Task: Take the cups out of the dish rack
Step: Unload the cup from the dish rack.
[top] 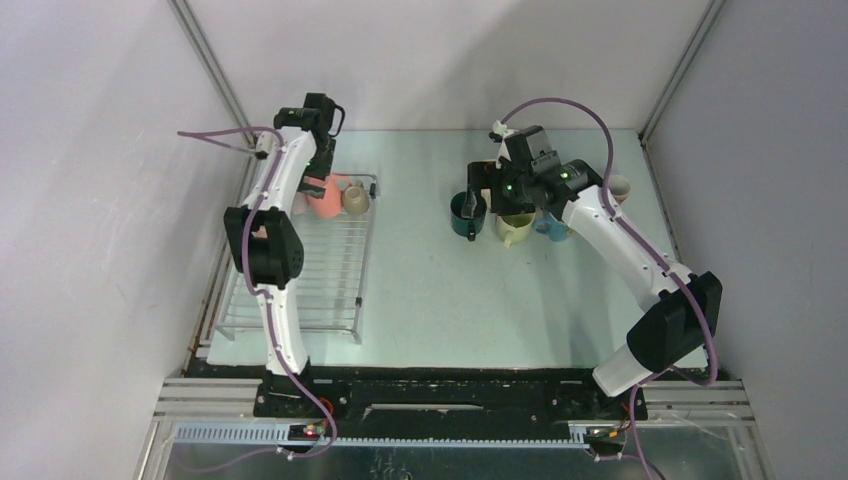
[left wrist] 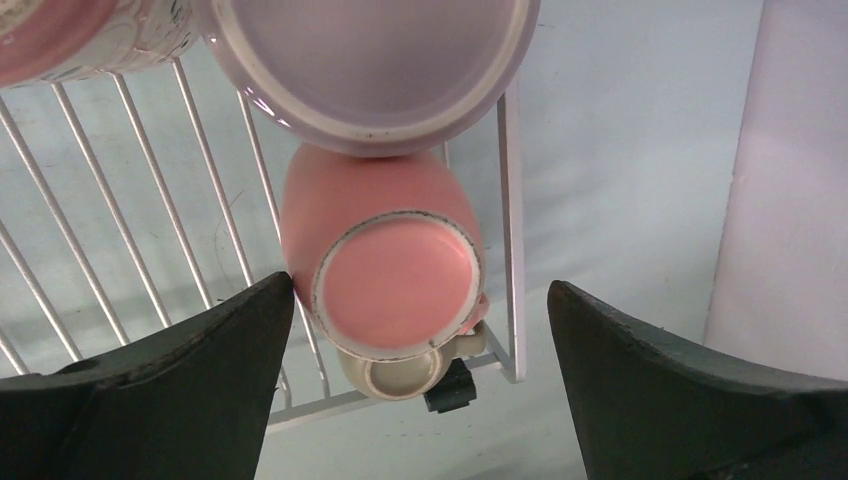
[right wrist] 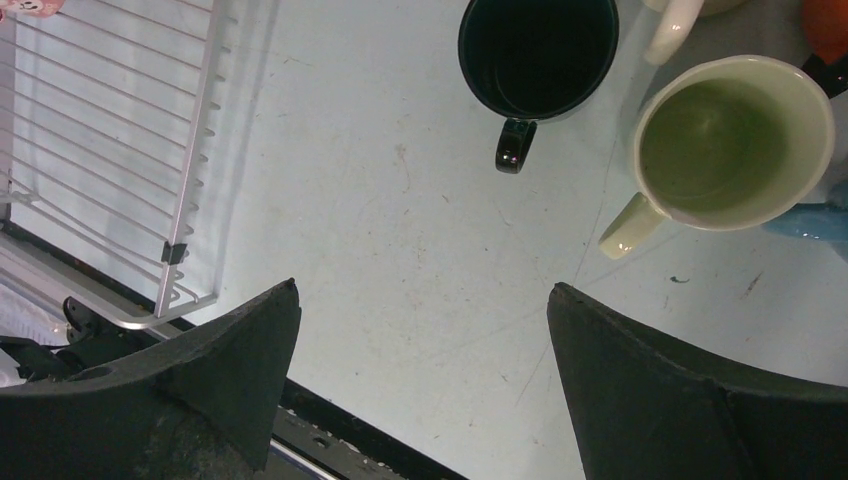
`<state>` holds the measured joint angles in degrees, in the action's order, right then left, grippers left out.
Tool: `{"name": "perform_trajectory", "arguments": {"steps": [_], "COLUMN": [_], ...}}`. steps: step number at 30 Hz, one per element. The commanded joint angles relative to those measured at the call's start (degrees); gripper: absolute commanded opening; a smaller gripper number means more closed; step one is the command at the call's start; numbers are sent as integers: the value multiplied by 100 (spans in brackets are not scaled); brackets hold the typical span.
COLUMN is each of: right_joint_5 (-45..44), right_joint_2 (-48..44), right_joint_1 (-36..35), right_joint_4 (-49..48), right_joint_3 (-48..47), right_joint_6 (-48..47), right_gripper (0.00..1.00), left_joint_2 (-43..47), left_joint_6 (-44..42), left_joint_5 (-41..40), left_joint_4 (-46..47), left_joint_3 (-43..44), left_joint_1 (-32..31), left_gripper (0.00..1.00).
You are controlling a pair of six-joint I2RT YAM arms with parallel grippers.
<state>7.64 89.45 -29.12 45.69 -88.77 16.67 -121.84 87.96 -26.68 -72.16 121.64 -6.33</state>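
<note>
Left gripper (left wrist: 420, 285) gaping, empty, over the pink cup (left wrist: 385, 195) in the dish rack (left wrist: 511, 200); I see right gripper (right wrist: 420, 288) gaping, empty, above table (right wrist: 400, 240).

No readable text, label, brand or number appears in any view.

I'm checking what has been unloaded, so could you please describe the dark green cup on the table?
The dark green cup is a glossy round mug, ceramic by its look, with one loop handle. It stands upright on the pale table, mouth up, and looks empty. It is outside the rack, beside a cream cup but apart from it. Only the table touches it.
</note>
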Motion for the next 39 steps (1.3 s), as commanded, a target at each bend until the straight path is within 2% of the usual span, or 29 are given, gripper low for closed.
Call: {"name": "perform_trajectory", "arguments": {"steps": [1, 15, 21, 24, 29, 32, 34, 37, 39], "right_joint_5": [68, 98, 97, 97, 98, 95, 89, 63, 58], "right_joint_2": [-217, -85, -50, -20, 20, 41, 35, 29, 42], "right_joint_1": [-81, -110, -117, -120, -135, -145, -146, -155, -155], "right_joint_4": [-170, -158, -174, -175, -188, -199, -195, -194, -187], "right_joint_3": [11, -25, -35, -35, -39, -43, -36, -20, -26], "right_joint_6": [-10, -14, -8, -5, 6, 13, 12, 3, 4], "right_gripper": [100, 100, 100, 100, 100, 100, 100, 100, 100], "left_joint_2": [-75, -327, -323, -260, -168, -111, -68, 5, 32], "left_joint_6": [308, 494, 498, 567, 566, 518, 496, 484, 448], "left_joint_5": [110, 539, 619, 640, 680, 678, 656, 678, 698], "left_joint_4": [-99, -23, 10, 15, 41, 44, 63, 134, 206], "left_joint_3": [382, 56, -123, -334, -561, -699, -811, -978, -1027], "left_joint_1": [87, 165, 219, 225, 221, 228, 237, 233, 239], "left_gripper": [100, 99, 82, 77, 78, 93, 95, 86, 77]}}
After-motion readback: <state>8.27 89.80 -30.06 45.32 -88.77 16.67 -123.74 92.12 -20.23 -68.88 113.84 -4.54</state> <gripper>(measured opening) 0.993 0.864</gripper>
